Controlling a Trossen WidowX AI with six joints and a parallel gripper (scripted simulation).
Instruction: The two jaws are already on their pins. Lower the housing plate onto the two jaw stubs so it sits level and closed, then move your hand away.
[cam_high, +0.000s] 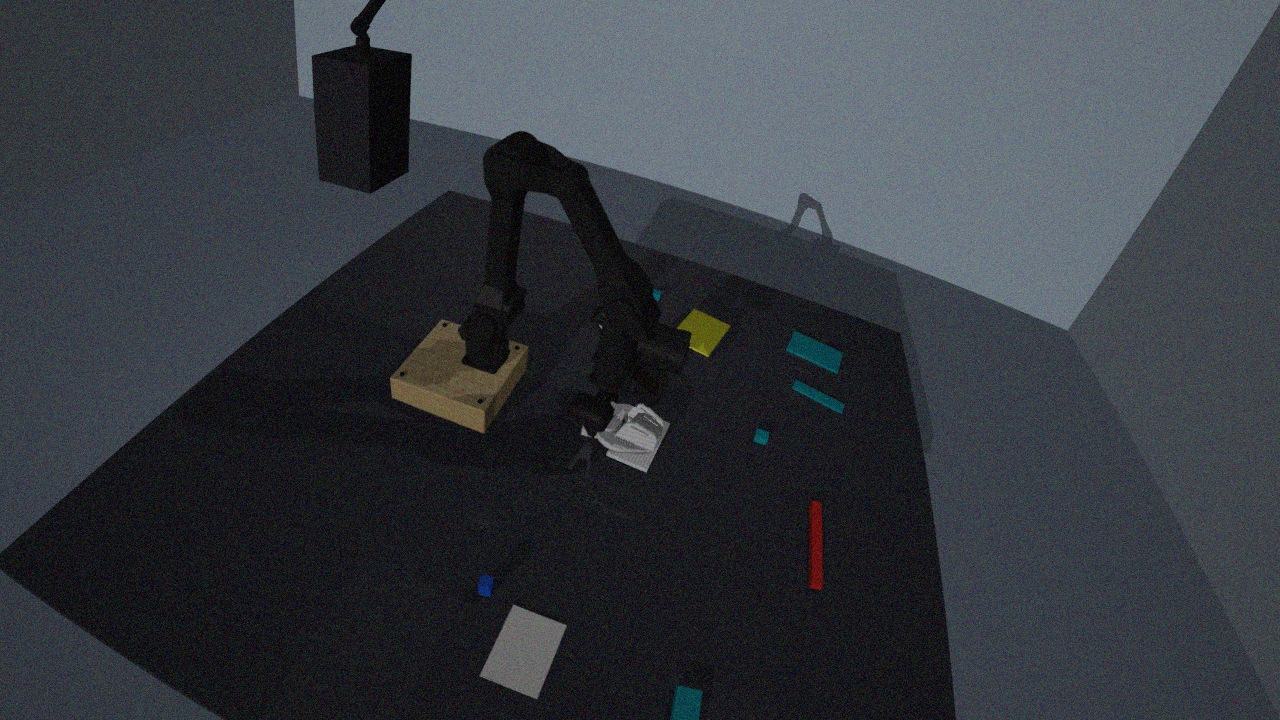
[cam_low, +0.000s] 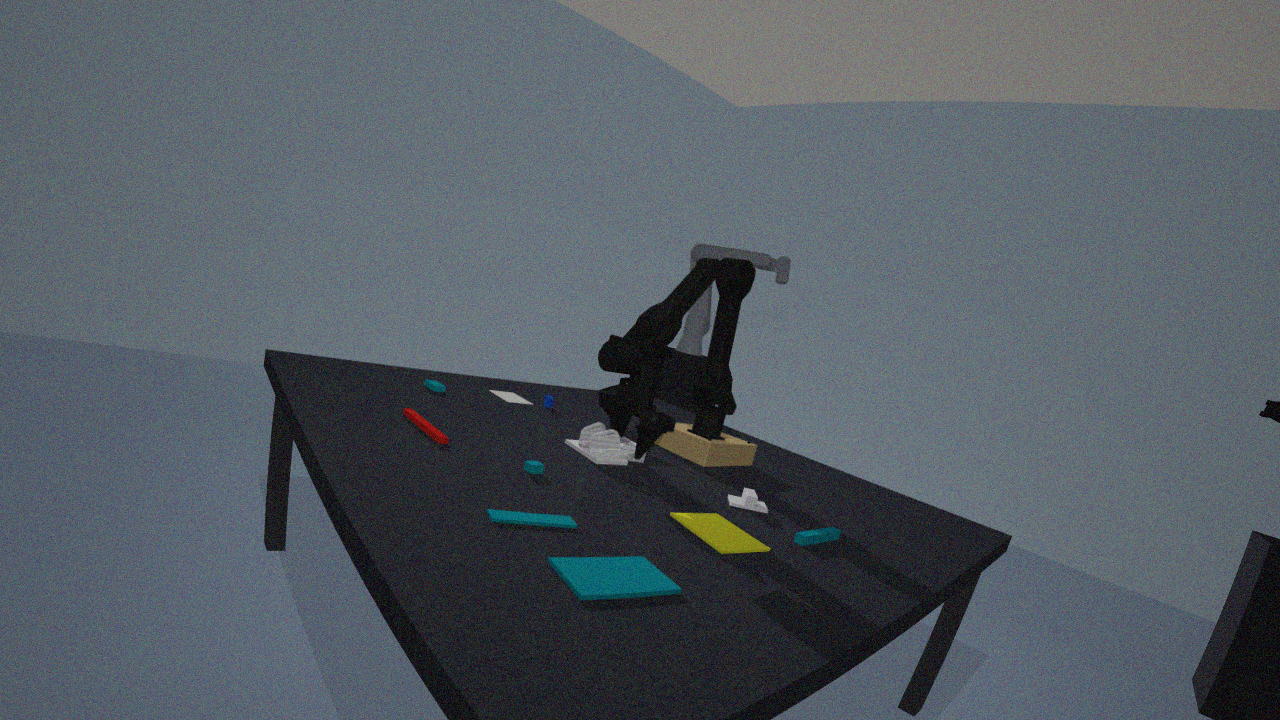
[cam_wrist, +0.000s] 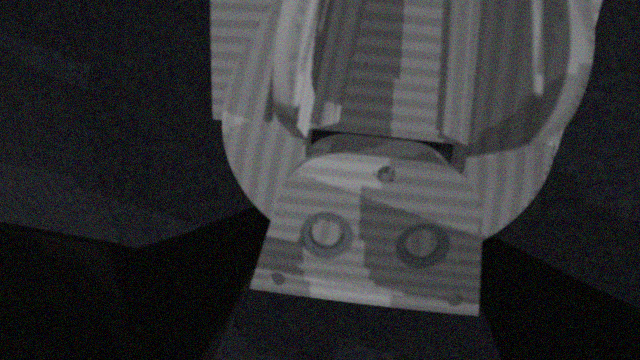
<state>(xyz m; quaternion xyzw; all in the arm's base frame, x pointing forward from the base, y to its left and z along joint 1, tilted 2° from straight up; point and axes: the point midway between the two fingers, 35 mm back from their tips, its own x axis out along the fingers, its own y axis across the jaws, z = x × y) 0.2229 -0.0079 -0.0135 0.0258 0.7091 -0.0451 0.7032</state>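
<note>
The pale housing plate (cam_wrist: 375, 270) lies between my fingers in the wrist view, with two ringed round holes and a pale round end inside each. My gripper (cam_wrist: 368, 228) (cam_low: 628, 441) is shut on it, one dark finger at each side. The rounded pale jaw parts (cam_wrist: 520, 180) show on both sides behind the plate, joined to the white gripper assembly (cam_high: 642, 434) (cam_low: 601, 444) on the table. A dark slit shows along the plate's rear edge. The stubs' contact with the plate's underside is hidden, so I cannot tell whether it is fully seated.
The wooden base block (cam_high: 447, 376) (cam_low: 707, 449) stands beside the assembly. A small white stepped part (cam_low: 748, 503), a yellow plate (cam_high: 705, 331) (cam_low: 720, 533) and teal pieces (cam_high: 814, 351) (cam_low: 613, 577) lie around. A red bar (cam_high: 815, 546) (cam_low: 425, 426), blue cube (cam_high: 485, 585) and white plate (cam_high: 523, 651) lie farther off.
</note>
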